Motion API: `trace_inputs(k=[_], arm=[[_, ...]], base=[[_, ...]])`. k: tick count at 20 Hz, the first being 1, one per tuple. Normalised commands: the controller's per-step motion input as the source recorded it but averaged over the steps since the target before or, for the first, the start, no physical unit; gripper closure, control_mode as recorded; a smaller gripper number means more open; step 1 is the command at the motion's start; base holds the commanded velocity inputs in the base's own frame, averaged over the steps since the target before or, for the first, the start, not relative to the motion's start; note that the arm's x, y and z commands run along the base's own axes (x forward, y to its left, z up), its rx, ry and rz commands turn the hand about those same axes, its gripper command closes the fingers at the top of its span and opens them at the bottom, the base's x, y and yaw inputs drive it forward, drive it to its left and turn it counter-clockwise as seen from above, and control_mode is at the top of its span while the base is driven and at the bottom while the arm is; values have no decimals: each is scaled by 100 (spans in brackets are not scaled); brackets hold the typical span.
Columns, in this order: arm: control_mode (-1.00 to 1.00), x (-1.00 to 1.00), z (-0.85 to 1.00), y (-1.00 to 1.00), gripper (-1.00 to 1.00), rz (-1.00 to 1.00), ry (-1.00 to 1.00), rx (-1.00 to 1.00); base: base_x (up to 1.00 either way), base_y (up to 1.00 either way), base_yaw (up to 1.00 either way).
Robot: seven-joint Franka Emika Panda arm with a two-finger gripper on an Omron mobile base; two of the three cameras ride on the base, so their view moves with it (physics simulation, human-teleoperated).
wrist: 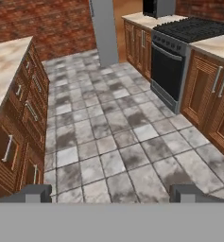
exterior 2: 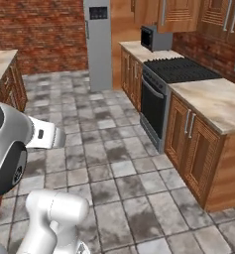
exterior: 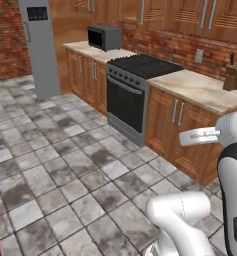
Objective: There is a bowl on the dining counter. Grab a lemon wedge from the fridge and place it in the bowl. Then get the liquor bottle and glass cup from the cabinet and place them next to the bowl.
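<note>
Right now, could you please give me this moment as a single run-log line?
stage: approaching tall grey fridge | two-finger gripper: open, empty | fridge door: closed | between: grey tiled floor | right: black stove

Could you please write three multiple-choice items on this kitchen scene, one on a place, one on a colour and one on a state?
1. Where does the microwave stand?
A. on the floor
B. on the counter between fridge and stove
C. on top of the stove

2. What colour is the fridge?
A. grey
B. red
C. wooden brown

3. How is the gripper?
A. shut on a lemon wedge
B. shut and empty
C. open and empty

Answers: 1 B, it sits on the counter beside the stove. 2 A, its tall front is plain grey. 3 C, the fingertips stand wide apart over bare floor.
</note>
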Motion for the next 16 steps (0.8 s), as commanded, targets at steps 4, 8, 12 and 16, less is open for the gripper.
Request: trace_inputs(k=[4, 8, 12, 16], arm=[[100, 0, 0, 0, -100, 0, 0, 0], [100, 0, 0, 0, -100, 0, 0, 0], [100, 0, 0, 0, -100, 0, 0, 0], [100, 0, 0, 0, -100, 0, 0, 0]], base=[[100, -61, 16], [100, -40, 6], [100, -21, 0], [100, -10, 0]])
